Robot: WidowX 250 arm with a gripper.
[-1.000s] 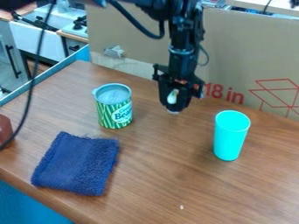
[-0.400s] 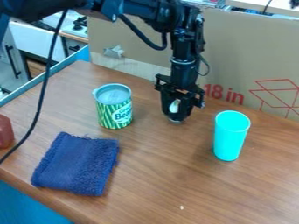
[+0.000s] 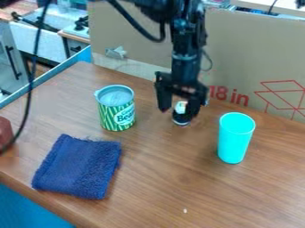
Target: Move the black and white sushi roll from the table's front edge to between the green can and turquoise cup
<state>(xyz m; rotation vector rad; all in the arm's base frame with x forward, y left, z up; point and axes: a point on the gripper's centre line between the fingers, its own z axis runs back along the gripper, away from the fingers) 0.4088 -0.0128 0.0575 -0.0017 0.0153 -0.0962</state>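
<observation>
The gripper (image 3: 180, 110) hangs over the back middle of the table, its fingers spread open. Between them, low down, a small dark object with a white part (image 3: 181, 116) stands on the wood; the left finger is apart from it, and the right finger partly covers it. To the left stands a green-and-white striped can (image 3: 117, 112) with a pale lid. A tall turquoise cup (image 3: 235, 139) is upright to the right. A folded dark blue cloth (image 3: 79, 167) lies at the front left.
A reddish-brown object (image 3: 5, 133) sits at the left edge of the view. Cardboard (image 3: 250, 58) stands upright along the back of the wooden table (image 3: 196, 187). A black cable (image 3: 35, 75) hangs down over the left side.
The gripper first came down with the small dark-and-white object between its fingers. It has since opened, leaving the object on the table. The can, cup and cloth have not moved.
</observation>
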